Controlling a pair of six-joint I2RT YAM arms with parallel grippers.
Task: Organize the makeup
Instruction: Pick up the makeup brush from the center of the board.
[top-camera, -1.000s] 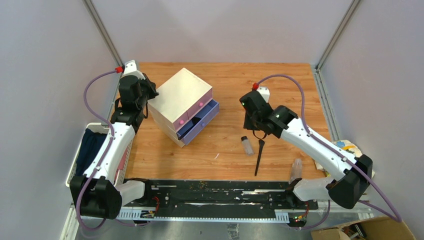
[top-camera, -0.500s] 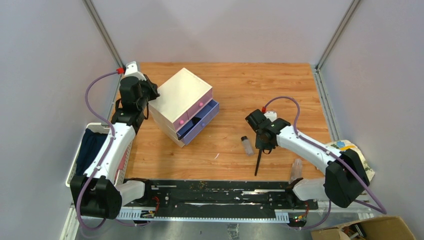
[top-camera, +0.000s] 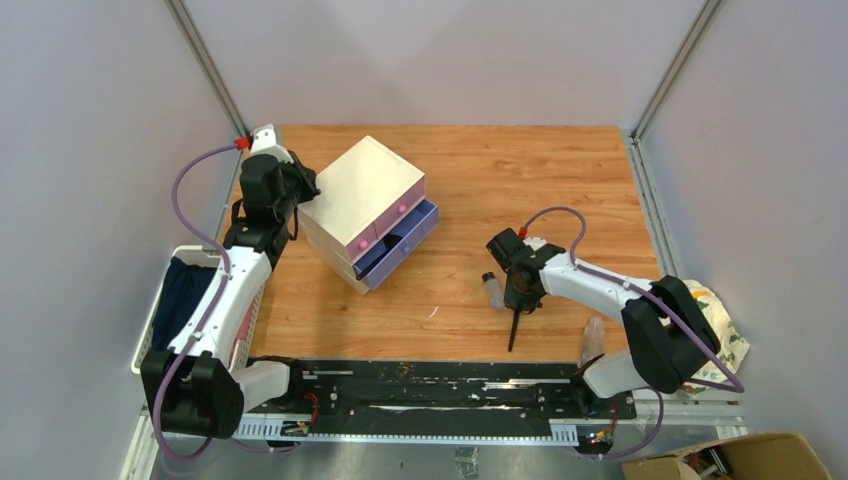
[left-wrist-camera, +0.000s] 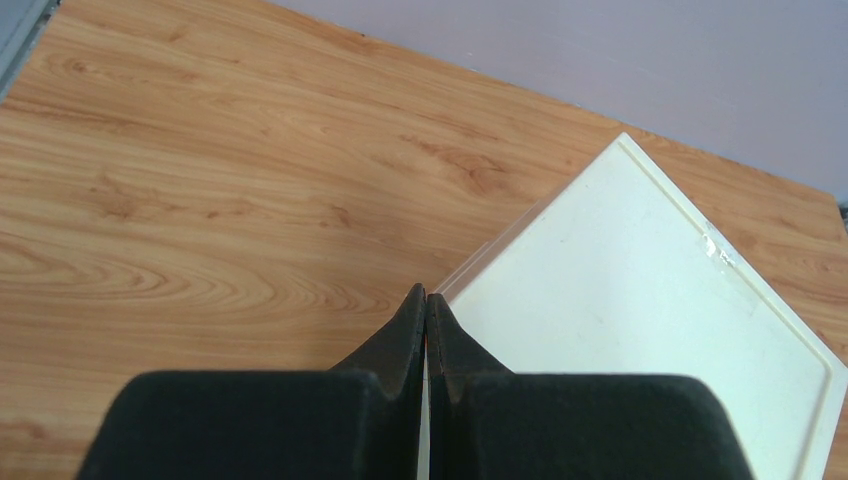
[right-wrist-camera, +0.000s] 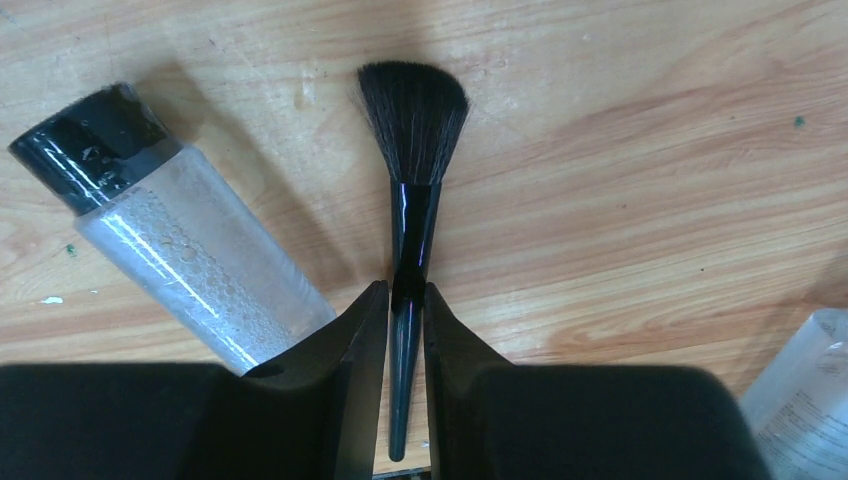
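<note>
A slim black-handled brush (top-camera: 515, 330) lies on the wooden table, its bristles (right-wrist-camera: 413, 115) pointing away from me in the right wrist view. My right gripper (top-camera: 521, 296) is down at the table with its jaws closed on the brush handle (right-wrist-camera: 405, 293). A clear bottle with a black cap (top-camera: 491, 290) lies just left of the brush, beside my left finger (right-wrist-camera: 190, 260). My left gripper (top-camera: 302, 190) is shut and empty, its tips (left-wrist-camera: 427, 295) at the back left corner of the cream drawer box (left-wrist-camera: 650, 300).
The cream box (top-camera: 360, 188) stands left of centre with its purple-blue drawer (top-camera: 405, 240) pulled partly out. A translucent tube (top-camera: 593, 340) stands near the right arm's base and shows in the right wrist view (right-wrist-camera: 805, 390). A white basket (top-camera: 160, 310) sits at the left edge, and a cloth (top-camera: 715, 310) at the right edge.
My right arm has come down and toward the near edge, onto the brush, and its jaws now close on the handle. The left arm has not moved.
</note>
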